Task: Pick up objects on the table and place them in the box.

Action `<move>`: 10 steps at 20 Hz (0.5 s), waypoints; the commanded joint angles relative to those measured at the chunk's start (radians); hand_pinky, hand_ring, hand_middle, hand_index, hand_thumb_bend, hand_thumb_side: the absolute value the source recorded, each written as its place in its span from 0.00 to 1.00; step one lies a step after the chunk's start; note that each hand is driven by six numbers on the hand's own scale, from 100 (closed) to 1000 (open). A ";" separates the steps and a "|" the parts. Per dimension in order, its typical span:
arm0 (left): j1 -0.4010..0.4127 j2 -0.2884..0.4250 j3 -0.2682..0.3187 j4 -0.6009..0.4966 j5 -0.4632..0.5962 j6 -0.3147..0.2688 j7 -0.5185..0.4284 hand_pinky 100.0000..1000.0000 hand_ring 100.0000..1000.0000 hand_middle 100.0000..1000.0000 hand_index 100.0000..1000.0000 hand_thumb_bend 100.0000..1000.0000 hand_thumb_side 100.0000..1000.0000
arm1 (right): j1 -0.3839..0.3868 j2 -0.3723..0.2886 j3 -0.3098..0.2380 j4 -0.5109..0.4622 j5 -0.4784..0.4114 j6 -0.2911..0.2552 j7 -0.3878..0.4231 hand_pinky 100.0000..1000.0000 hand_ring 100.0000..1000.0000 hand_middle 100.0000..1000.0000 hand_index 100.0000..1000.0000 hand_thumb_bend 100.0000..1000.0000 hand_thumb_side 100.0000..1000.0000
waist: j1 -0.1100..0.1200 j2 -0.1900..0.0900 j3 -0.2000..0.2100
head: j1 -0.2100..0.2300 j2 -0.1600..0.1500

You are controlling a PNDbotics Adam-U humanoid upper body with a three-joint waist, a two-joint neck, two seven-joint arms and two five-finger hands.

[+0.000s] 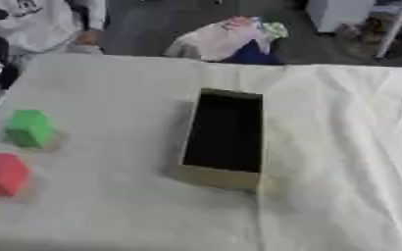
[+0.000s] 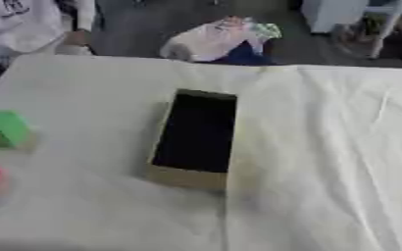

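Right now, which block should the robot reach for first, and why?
Probably the green block: bring the left hand, partly in view now, over to it. Both it and the red block sit on the table's left side, outside the box, and the green one lies a little closer to the box.

No readable text — dark marks on white garment [image 1: 24, 7] illegible.

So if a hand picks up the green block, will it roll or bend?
The green block looks cube-shaped with flat faces, so it probably will not roll. It seems solid, likely stiff. Being small, it is probably light.
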 commanded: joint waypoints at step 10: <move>-0.032 0.078 -0.009 0.004 -0.097 -0.061 -0.189 0.83 0.87 0.79 0.92 0.16 0.50 | -0.005 -0.025 0.001 -0.017 0.009 0.002 0.005 0.83 0.80 0.69 0.86 0.00 0.92 | 0.004 0.002 0.001 | 0.003 0.005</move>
